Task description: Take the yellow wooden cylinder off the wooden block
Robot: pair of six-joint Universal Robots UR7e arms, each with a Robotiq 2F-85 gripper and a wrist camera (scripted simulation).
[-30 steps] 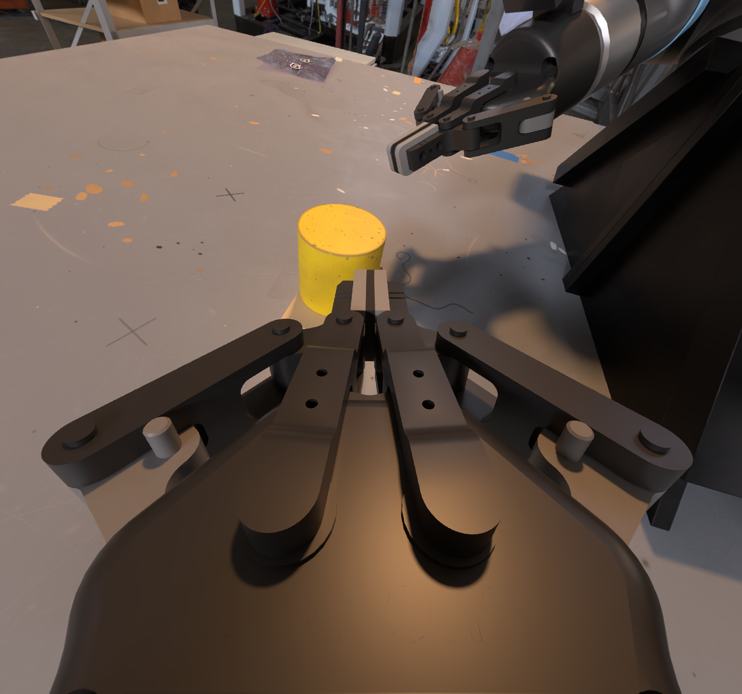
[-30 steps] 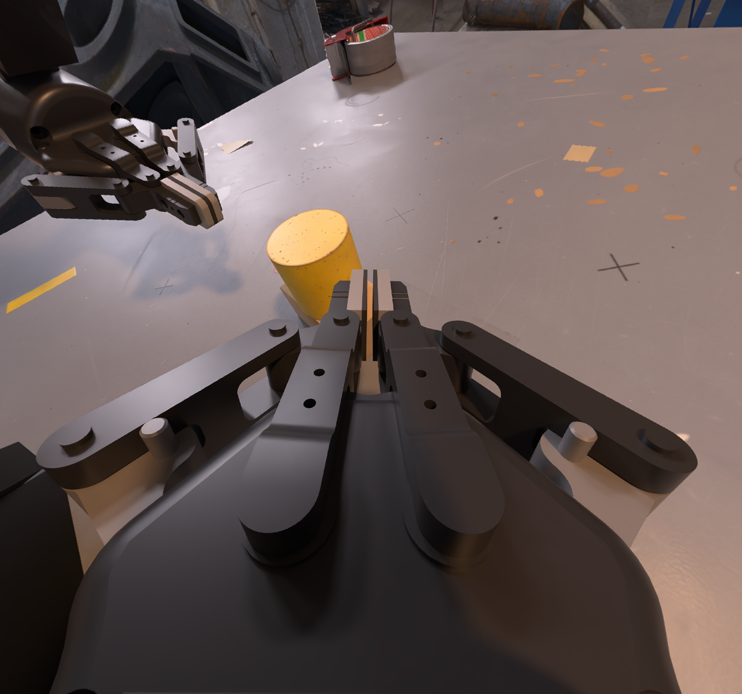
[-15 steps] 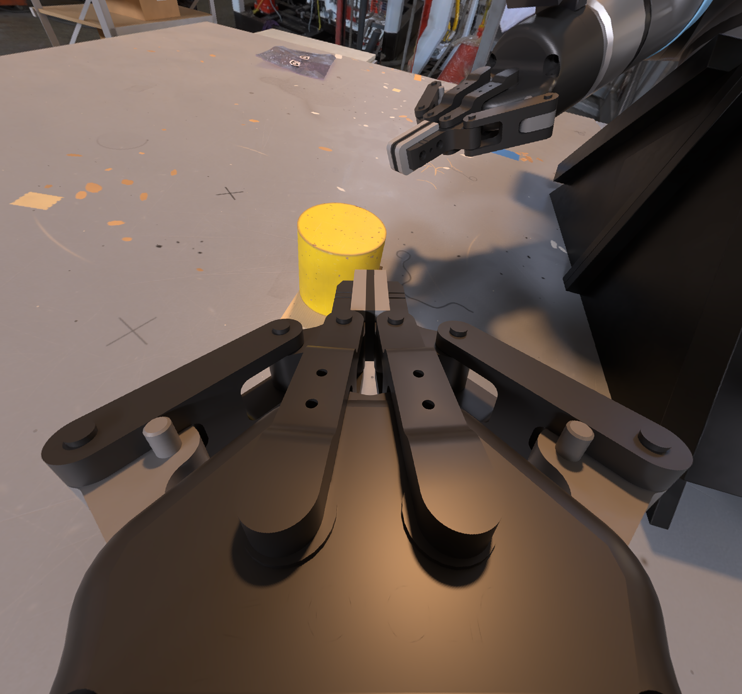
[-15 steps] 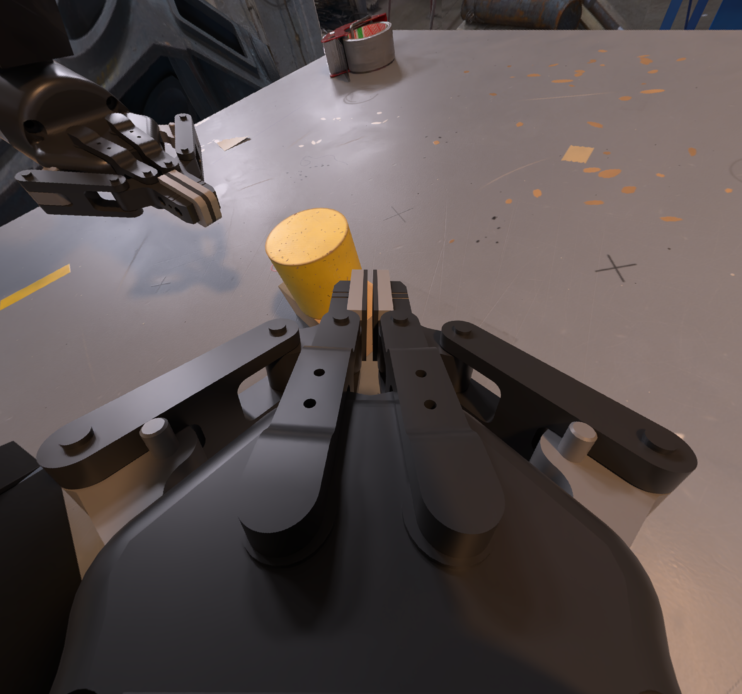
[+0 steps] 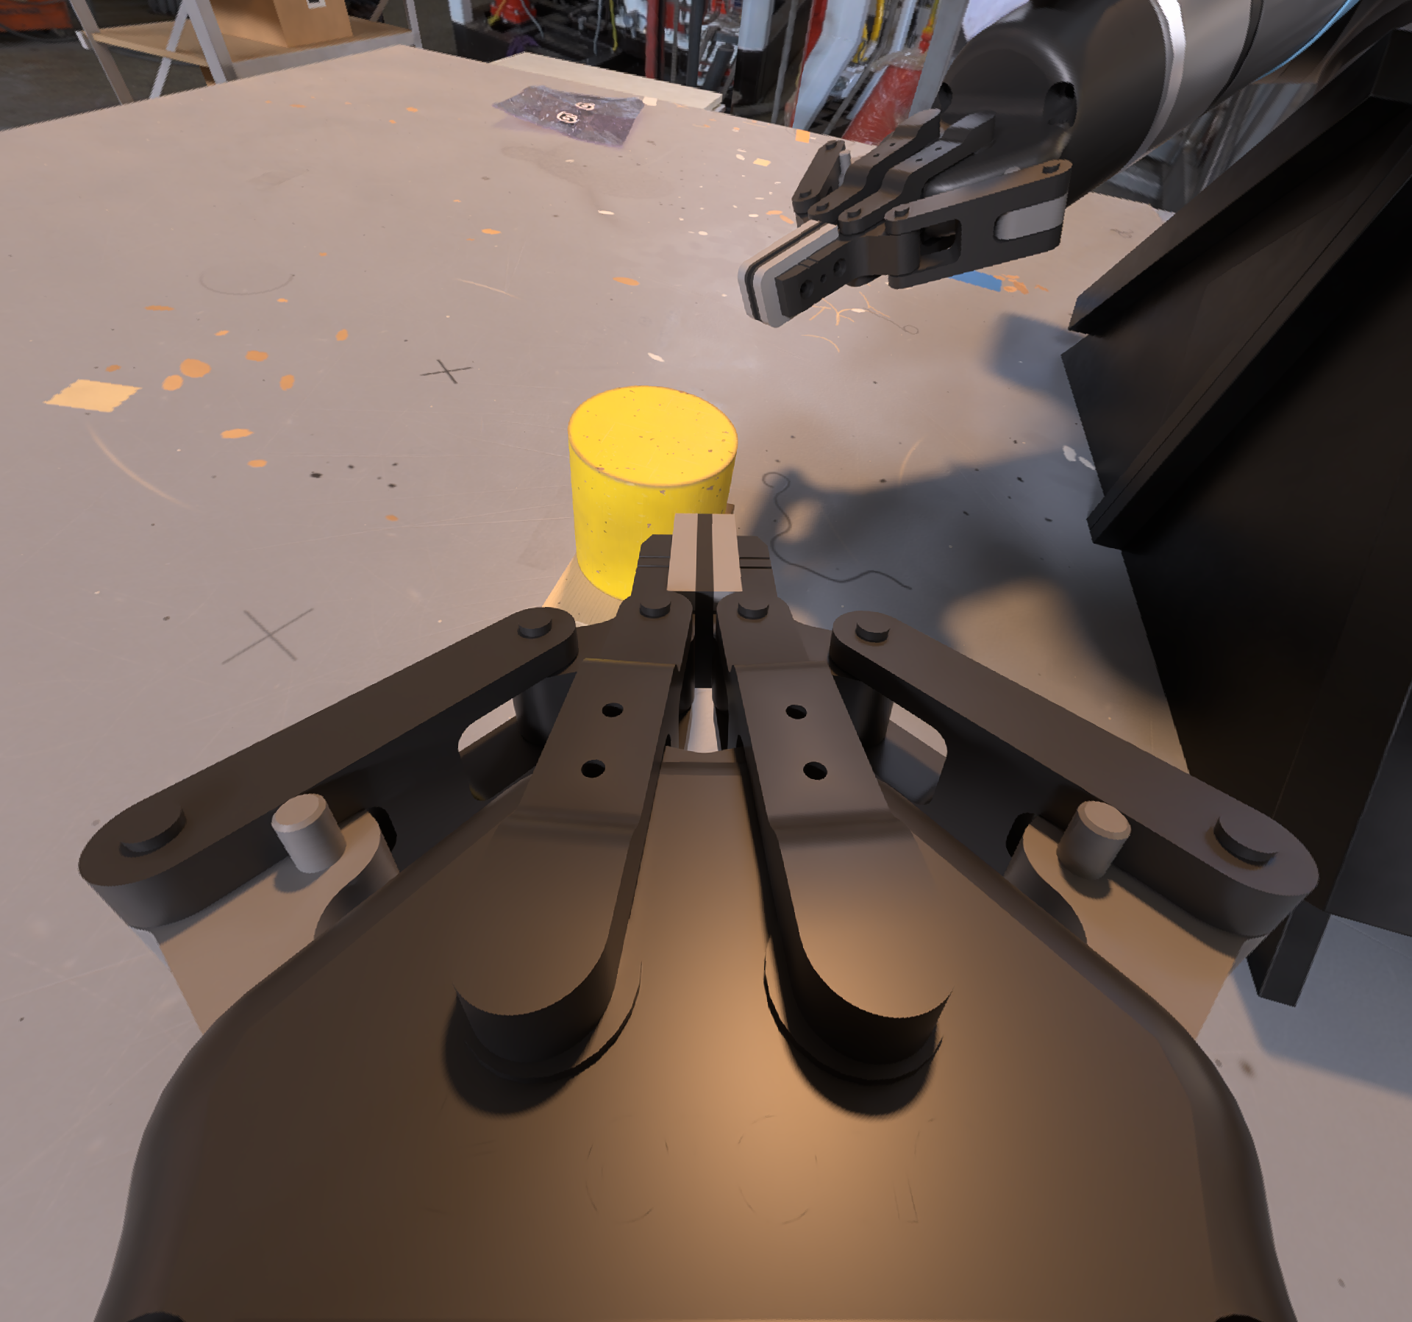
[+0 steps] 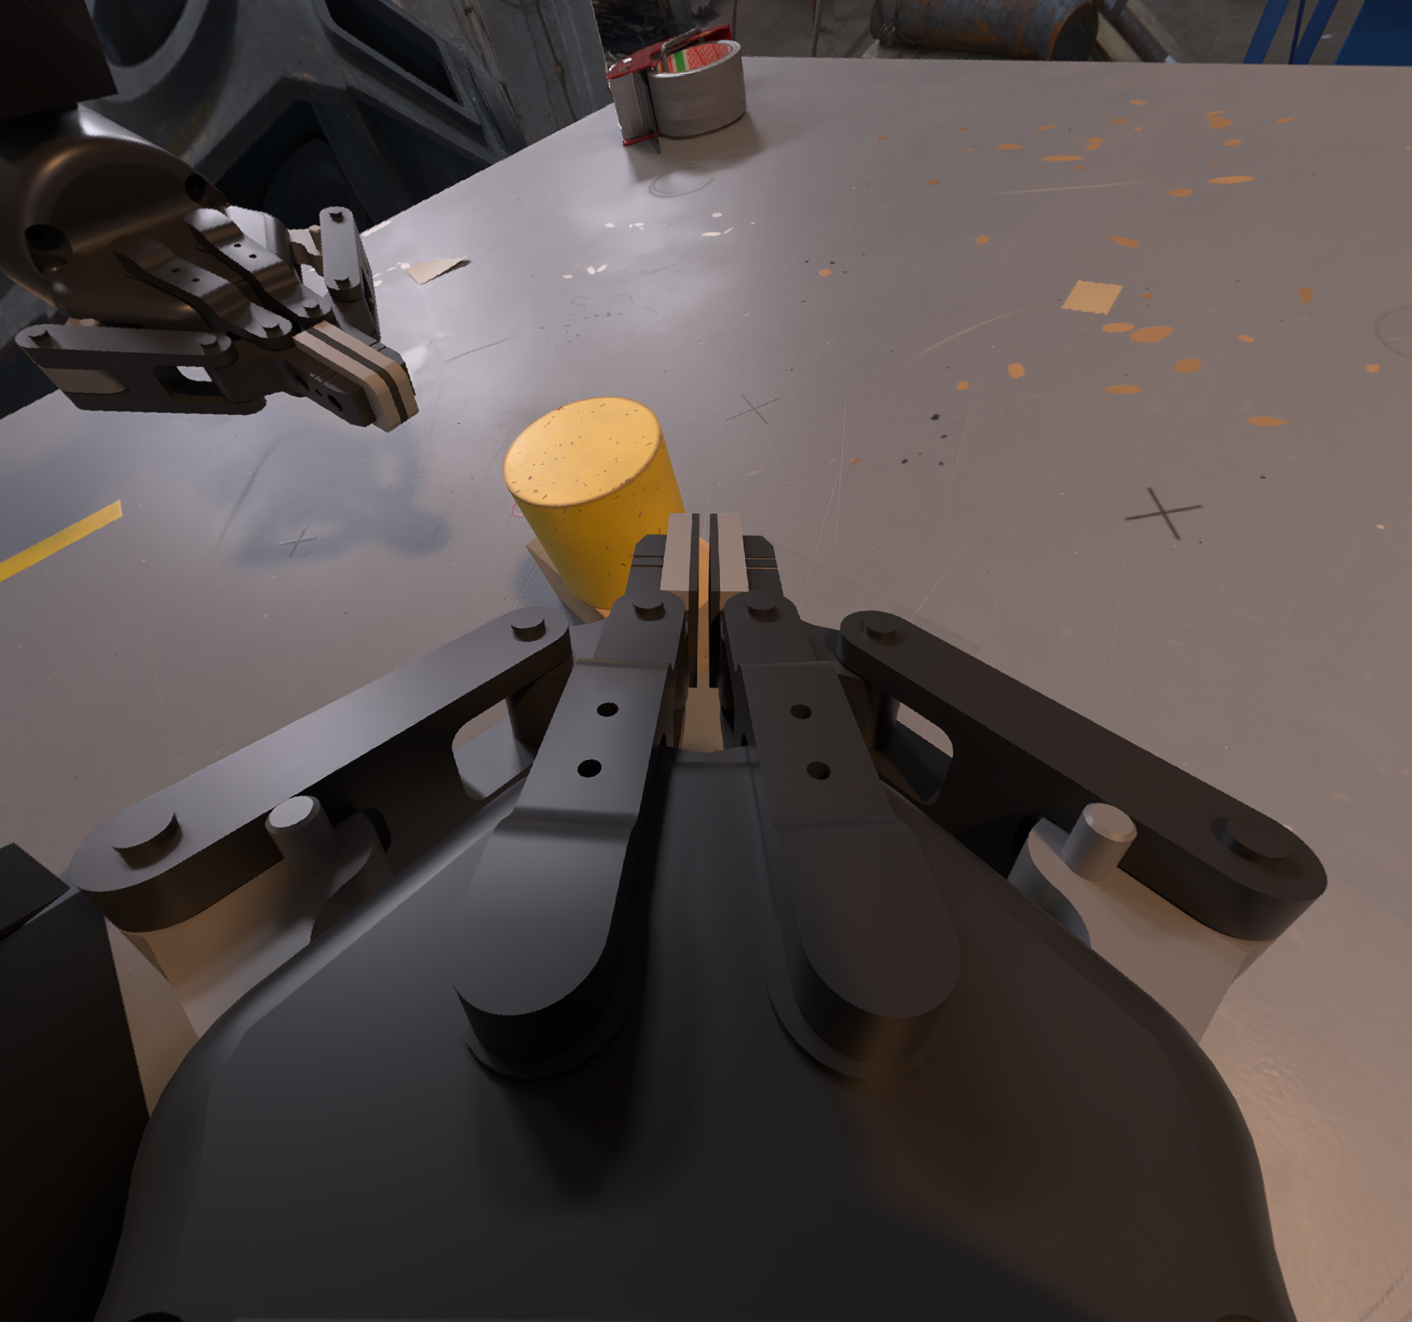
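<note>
Approach is the step in hand, as far as one can judge: neither claw touches anything. The yellow wooden cylinder (image 5: pixel 652 479) stands upright on the pale wooden block (image 5: pixel 574 596), of which only a small edge shows under it, near the middle of the grey, paint-spotted bench (image 5: pixel 306 253). The left claw (image 5: pixel 704 550) has its pads pressed together with nothing between them, and hangs just before the cylinder. The right claw (image 6: pixel 704 550) is also drawn narrow and empty, and hangs on the other side.

To do the step well, one claw should first spread wider than the cylinder, then come down around its round sides at middle height and squeeze evenly. A straight lift is safest; a sideways pull may drag the block along. The other claw should stay clear.

As for writing: the silver tape roll in its red dispenser (image 6: pixel 682 89) at the far edge carries a coloured label, too small to read. The clear plastic bag (image 5: pixel 569 114) shows small marks, also not legible. Pen crosses mark the bench.
</note>
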